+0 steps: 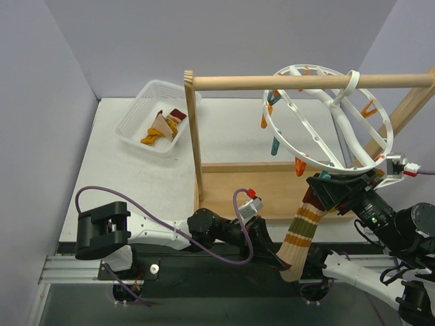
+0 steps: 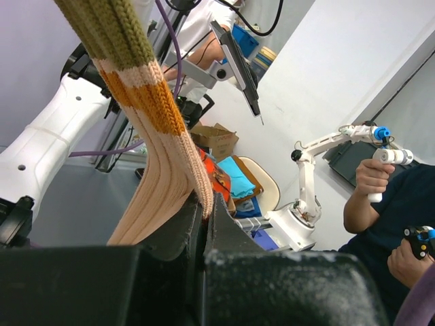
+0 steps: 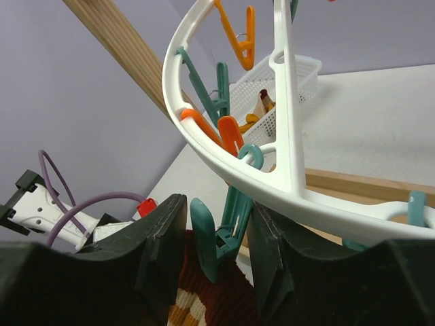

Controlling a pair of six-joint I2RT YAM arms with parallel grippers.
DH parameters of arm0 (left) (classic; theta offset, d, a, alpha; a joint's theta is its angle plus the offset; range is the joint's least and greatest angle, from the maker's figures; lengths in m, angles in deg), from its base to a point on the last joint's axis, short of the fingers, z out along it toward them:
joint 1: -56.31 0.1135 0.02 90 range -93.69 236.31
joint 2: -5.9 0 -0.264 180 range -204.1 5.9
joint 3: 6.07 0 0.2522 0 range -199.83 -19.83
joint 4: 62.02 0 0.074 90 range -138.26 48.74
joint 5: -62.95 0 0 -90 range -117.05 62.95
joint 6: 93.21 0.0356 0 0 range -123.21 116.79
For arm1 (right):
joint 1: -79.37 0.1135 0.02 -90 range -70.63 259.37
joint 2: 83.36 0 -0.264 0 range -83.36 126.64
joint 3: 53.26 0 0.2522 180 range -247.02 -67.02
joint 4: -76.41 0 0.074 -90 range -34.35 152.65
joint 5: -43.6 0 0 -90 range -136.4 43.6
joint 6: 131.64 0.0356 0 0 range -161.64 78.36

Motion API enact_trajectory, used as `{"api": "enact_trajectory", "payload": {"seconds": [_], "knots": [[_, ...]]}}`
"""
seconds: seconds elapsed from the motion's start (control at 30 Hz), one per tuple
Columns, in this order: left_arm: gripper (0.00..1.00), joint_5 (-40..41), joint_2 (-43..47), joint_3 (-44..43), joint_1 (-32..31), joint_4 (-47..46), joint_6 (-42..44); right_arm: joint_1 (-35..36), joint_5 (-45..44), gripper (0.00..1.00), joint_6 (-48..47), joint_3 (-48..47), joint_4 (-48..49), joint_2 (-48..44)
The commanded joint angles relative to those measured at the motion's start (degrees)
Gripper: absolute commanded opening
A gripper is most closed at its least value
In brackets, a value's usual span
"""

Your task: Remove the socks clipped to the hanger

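Note:
The white ring hanger [image 1: 353, 159] hangs tilted from the wooden rod. One striped sock [image 1: 304, 227] hangs from a teal clip [image 3: 219, 234] at the ring's lower rim [image 3: 224, 170]. My right gripper [image 3: 216, 221] is open, with its fingers on either side of that teal clip, just above the sock's dark red cuff [image 3: 214, 299]; it also shows in the top view [image 1: 327, 188]. My left gripper [image 1: 284, 263] is shut on the sock's pale toe end, and in the left wrist view the sock [image 2: 153, 129] runs up from the closed jaws [image 2: 205, 204].
A white mesh basket [image 1: 132, 114] at the back left holds several removed socks [image 1: 163, 127]. The wooden rack has a top rod [image 1: 272, 82], a post [image 1: 195, 142] and a base board [image 1: 272, 187]. Orange and teal clips [image 1: 274, 109] hang empty on the ring.

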Motion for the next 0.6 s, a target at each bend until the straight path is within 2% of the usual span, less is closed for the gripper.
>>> {"api": "enact_trajectory", "payload": {"seconds": [0.0, 0.1, 0.23, 0.33, 0.57], "knots": [[0.00, -2.6, -0.5, -0.8, 0.2, -2.3, -0.9, 0.5, 0.1, 0.38, -0.7, 0.4, 4.4, -0.7], [0.00, -2.7, -0.7, -0.8, 0.4, -2.4, -1.1, 0.5, 0.3, 0.33, -0.6, 0.4, 4.4, -0.9], [0.00, -2.6, -1.0, -0.7, 0.5, -2.5, -1.4, 0.5, -0.3, 0.17, -0.2, 0.8, 4.3, -1.4], [0.00, -2.7, -1.2, -1.0, 0.5, -2.4, -1.6, 0.5, -1.5, 0.00, 0.4, 1.0, 3.3, -1.4], [0.00, -1.9, 0.5, 0.6, 1.0, 1.4, 0.3, 0.5, -5.0, 0.00, 1.5, 1.0, 0.2, -0.8]]}}
